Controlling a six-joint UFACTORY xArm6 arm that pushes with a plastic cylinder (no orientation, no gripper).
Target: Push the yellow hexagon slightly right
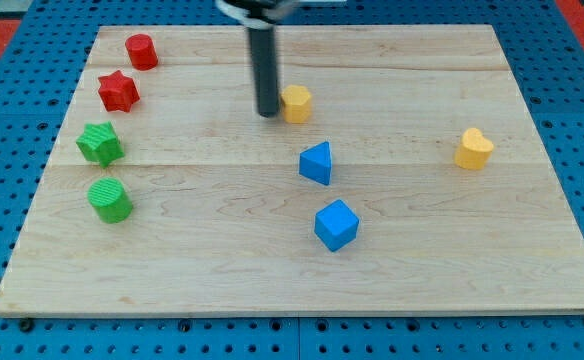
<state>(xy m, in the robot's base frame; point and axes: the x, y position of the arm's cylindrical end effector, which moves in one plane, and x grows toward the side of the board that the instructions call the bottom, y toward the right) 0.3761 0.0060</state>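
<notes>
The yellow hexagon (297,103) lies on the wooden board (422,240) a little above the middle. My tip (269,114) stands right against the hexagon's left side, touching it or nearly so. The dark rod comes down from the view's top. A second yellow block, heart-shaped (474,149), lies far to the right.
A blue triangular block (316,163) and a blue cube (336,224) lie below the hexagon. At the left are a red cylinder (141,51), a red star (118,91), a green star (100,144) and a green cylinder (109,200).
</notes>
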